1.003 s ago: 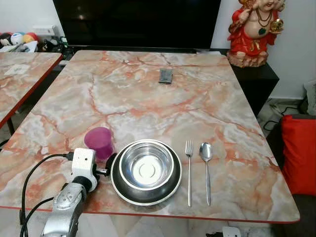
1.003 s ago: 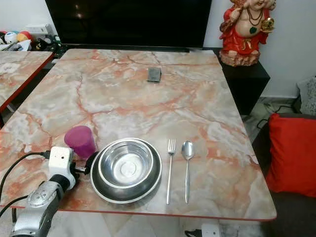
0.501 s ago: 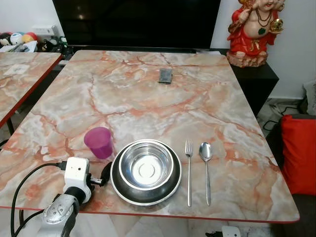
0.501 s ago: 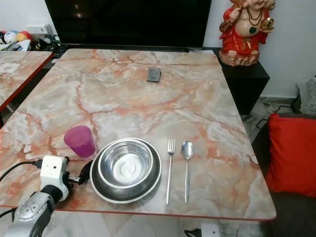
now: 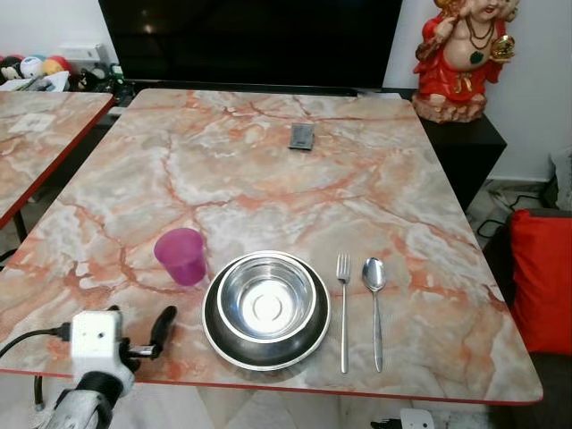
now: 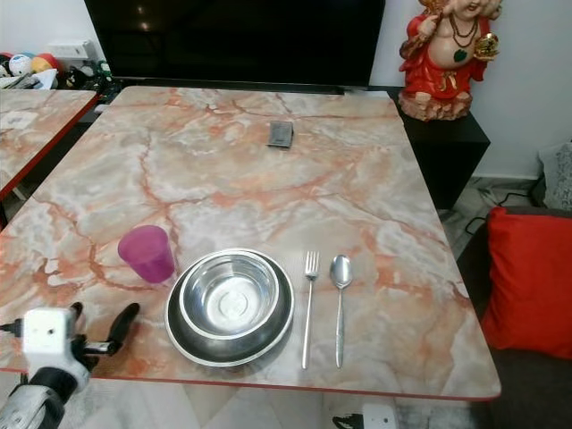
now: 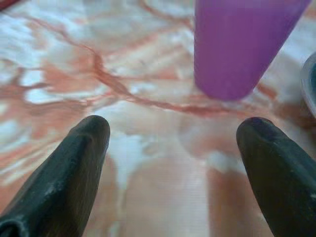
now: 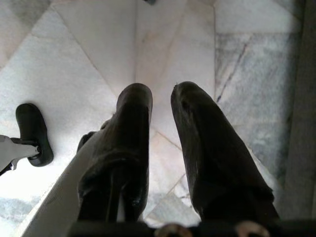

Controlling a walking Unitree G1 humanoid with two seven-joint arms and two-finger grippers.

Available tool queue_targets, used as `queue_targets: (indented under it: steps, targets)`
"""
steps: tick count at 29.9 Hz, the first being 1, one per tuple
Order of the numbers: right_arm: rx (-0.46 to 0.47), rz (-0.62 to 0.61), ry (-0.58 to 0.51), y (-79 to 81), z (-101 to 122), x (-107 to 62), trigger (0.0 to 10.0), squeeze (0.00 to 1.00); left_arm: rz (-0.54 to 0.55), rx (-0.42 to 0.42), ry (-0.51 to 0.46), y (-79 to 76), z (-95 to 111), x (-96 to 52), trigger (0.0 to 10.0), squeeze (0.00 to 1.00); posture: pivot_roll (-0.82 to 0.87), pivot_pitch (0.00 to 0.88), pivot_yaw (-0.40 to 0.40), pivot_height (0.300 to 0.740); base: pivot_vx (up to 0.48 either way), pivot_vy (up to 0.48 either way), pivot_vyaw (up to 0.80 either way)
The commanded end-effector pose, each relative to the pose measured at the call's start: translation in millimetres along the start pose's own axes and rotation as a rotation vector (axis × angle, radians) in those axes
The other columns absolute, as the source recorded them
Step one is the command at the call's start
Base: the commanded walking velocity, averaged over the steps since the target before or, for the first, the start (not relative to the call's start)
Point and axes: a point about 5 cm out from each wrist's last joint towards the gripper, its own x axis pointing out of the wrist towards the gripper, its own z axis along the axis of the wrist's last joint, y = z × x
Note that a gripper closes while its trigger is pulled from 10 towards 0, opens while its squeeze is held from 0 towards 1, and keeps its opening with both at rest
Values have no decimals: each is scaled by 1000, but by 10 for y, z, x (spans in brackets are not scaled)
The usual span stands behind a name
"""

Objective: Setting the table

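A translucent purple cup [image 5: 180, 256] stands upright on the marble desk [image 5: 268, 161], just left of a steel bowl [image 5: 266, 299] nested in a dark-rimmed plate [image 5: 214, 332]. Right of the plate lie a fork [image 5: 342, 308] and a spoon [image 5: 374, 304], parallel, handles toward the near edge.

My marble-patterned bench [image 5: 268, 170] fills the middle of the frame. A black screen [image 5: 250, 40] spans the top edge, a red figurine [image 5: 460, 54] stands upper right on a black cabinet [image 5: 465, 147], and a red cushion [image 5: 543, 277] sits right.
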Motion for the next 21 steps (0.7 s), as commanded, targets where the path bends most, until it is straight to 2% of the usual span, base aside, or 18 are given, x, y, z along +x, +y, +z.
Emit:
queue_targets:
  steps: [1, 2, 3, 5, 6, 8, 11, 12, 13, 15, 17, 18, 19, 20, 21]
  targets:
    - [-1, -2, 23, -20, -57, -9, 10000, 0, 26, 7, -32, 48, 51, -59, 10000, 0, 89, 103, -26, 740, 0, 0, 0]
    - [-2, -1, 23, -21, -57, -9, 10000, 0, 103, 38, -45, 151, 43, -187, 10000, 0, 89, 103, -26, 740, 0, 0, 0]
    - [-2, -1, 23, -21, -57, -9, 10000, 0, 103, 38, -45, 151, 43, -187, 10000, 0, 89, 103, -26, 740, 0, 0, 0]
    - [-4, 0, 22, -13, -40, -5, 10000, 0, 338, 145, -60, 448, 46, -381, 10000, 0, 104, 107, -28, 740, 0, 0, 0]
    - [-4, 0, 22, -13, -40, -5, 10000, 0, 338, 145, -60, 448, 46, -381, 10000, 0, 104, 107, -28, 740, 0, 0, 0]
    - [-6, 4, 16, 16, 25, 11, 10000, 0, 592, 225, -41, 753, 23, -551, 10000, 0, 109, 106, -28, 740, 0, 0, 0]
    - [-5, 7, 6, 54, 119, 30, 10000, 0, 798, 279, 26, 1007, -48, -736, 10000, 0, 109, 103, -26, 740, 0, 0, 0]
    - [-5, 7, 6, 54, 119, 30, 10000, 0, 798, 279, 26, 1007, -48, -736, 10000, 0, 109, 103, -26, 740, 0, 0, 0]
    - [-2, 7, 0, 73, 168, 40, 10000, 0, 849, 315, 63, 1077, -81, -790, 10000, 0, 108, 103, -25, 740, 0, 0, 0]
    - [-1, 9, -6, 96, 219, 48, 10000, 0, 925, 331, 137, 1190, -186, -857, 10000, 0, 108, 100, -24, 740, 0, 0, 0]
    - [-2, 9, -8, 109, 239, 52, 10000, 0, 961, 350, 198, 1249, -260, -891, 10000, 0, 105, 100, -24, 740, 0, 0, 0]
    - [-1, 10, -10, 131, 270, 56, 10000, 0, 997, 295, 328, 1311, -487, -908, 10000, 0, 102, 97, -20, 740, 0, 0, 0]
    - [-1, 10, -10, 131, 270, 56, 10000, 0, 997, 295, 328, 1311, -487, -908, 10000, 0, 102, 97, -20, 740, 0, 0, 0]
    - [0, 8, -9, 137, 260, 55, 10000, 0, 997, 228, 408, 1319, -672, -904, 10000, 0, 99, 96, -18, 740, 0, 0, 0]
    - [1, 8, -7, 134, 241, 52, 10000, 0, 996, 204, 417, 1308, -728, -898, 10000, 0, 99, 96, -18, 740, 0, 0, 0]
